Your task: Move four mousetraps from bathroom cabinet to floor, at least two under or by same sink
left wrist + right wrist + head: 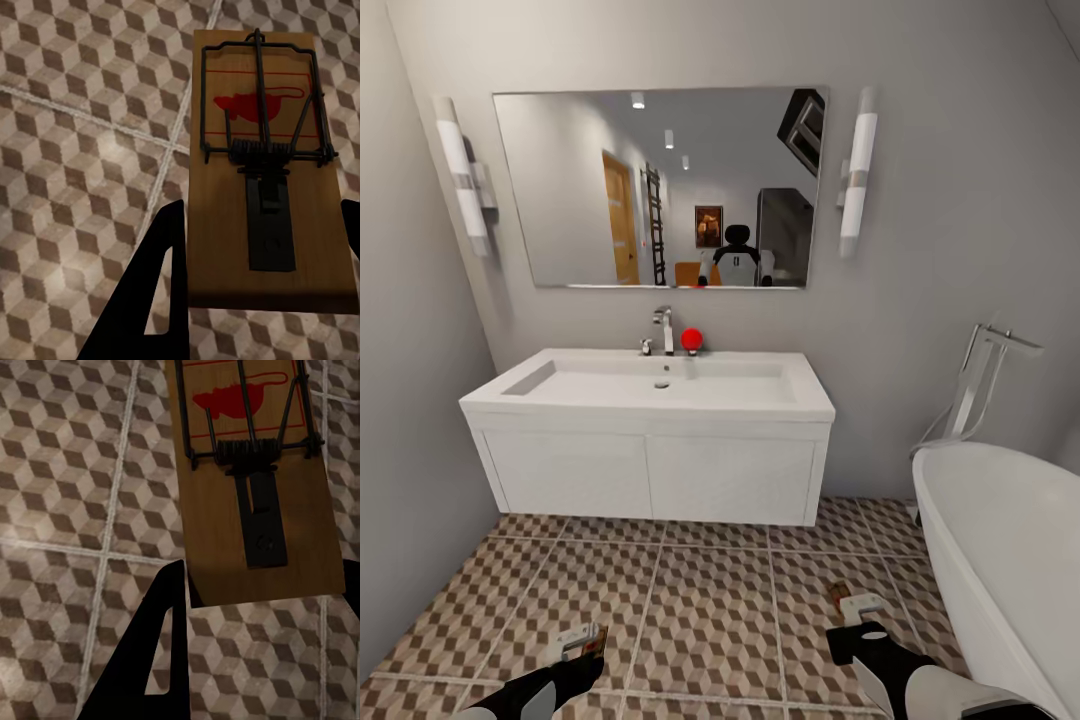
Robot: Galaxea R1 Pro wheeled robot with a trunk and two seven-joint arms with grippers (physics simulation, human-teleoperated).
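Low over the cube-patterned bathroom floor (710, 600), in front of the white sink (540, 395), my left gripper (582, 640) is shut on a mousetrap (597, 648). The left wrist view shows this wooden mousetrap (217, 247), with its wire spring and red mouse print, clamped in the left gripper (262, 204) above the tiles. My right gripper (857, 608) holds a second mousetrap (840, 592) near the bathtub. In the right wrist view that mousetrap (217, 547) sits in the right gripper (264, 564), black fingers (161, 630) against its sides. The white cabinet (650, 475) under the sink has its doors closed.
A white bathtub (1000, 540) with a chrome floor tap (980, 385) fills the right side. Grey walls close in on the left and behind. A chrome tap (663, 328) and a red ball-shaped object (691, 339) stand on the sink, under a mirror (660, 185).
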